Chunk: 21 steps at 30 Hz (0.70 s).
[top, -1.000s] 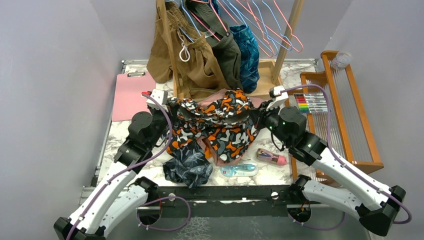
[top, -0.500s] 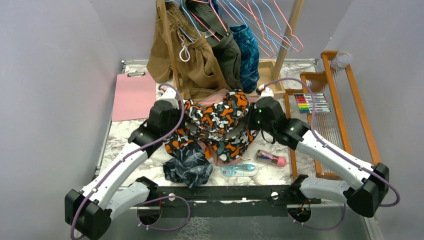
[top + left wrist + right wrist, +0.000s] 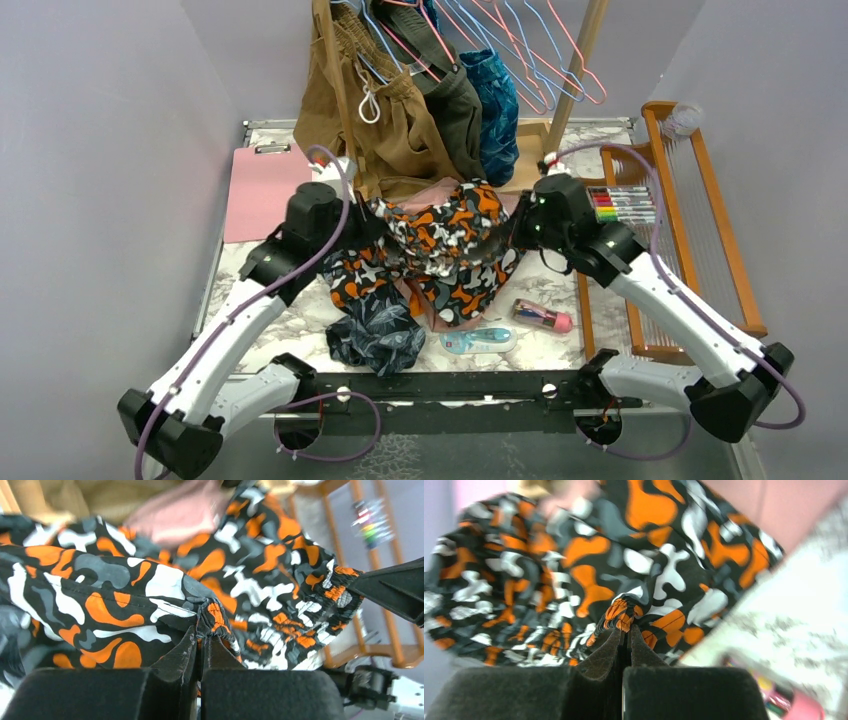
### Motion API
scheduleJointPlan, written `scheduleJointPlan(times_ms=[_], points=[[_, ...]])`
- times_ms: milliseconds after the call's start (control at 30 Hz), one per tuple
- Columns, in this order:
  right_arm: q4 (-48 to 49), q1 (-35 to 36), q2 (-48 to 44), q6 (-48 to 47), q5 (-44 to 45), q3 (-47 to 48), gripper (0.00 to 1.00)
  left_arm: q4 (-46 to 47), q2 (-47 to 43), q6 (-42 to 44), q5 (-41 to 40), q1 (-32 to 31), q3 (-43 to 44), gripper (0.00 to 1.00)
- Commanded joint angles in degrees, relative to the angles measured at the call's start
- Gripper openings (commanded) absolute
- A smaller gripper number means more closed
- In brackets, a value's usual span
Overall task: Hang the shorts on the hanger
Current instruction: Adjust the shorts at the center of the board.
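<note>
The camouflage shorts (image 3: 440,240) hang bunched between my two grippers above the middle of the table, with the lower part draped on the clothes beneath. My left gripper (image 3: 365,222) is shut on the gathered waistband at the left end; the left wrist view shows the fingers (image 3: 202,635) pinching the fabric (image 3: 150,585). My right gripper (image 3: 517,225) is shut on the waistband at the right end, which the right wrist view (image 3: 625,630) shows pinched, with fabric (image 3: 589,565) beyond. Pink wire hangers (image 3: 598,92) hang on the rack behind, among light-blue ones.
Dusty-pink shorts (image 3: 425,195) lie under the camouflage shorts. Navy leaf-print shorts (image 3: 375,335) lie at the front. Brown clothes (image 3: 390,130) hang from the wooden rack (image 3: 580,70). A pink clipboard (image 3: 262,190) lies at left, a wooden frame (image 3: 690,200) with markers (image 3: 625,205) at right, a pink bottle (image 3: 543,315) near the front.
The left gripper has moved closer to the right one with the shorts held, so the shorts went from stretched wide to bunched. In the last half second they spread slightly.
</note>
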Motion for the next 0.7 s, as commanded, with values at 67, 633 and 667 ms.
scheduleJointPlan(times_ms=[67,633,667], points=[[-4.6,-8.6,-2.1,-0.1,-6.9,-9.6,0.01,-6.9,-0.4,-1.0,0.5,1.8,-3.7,0.0],[4.8,-13.6,8.7,-2.3,-10.6,-10.2,0.01,1.5,11.8,1.5,1.6,13.6,-4.0,0.0],[5.6,-13.7,9.7,-2.3,-10.8,-10.5,0.01,2.7,12.7,1.0,2.5,14.4,-5.2,0.0]])
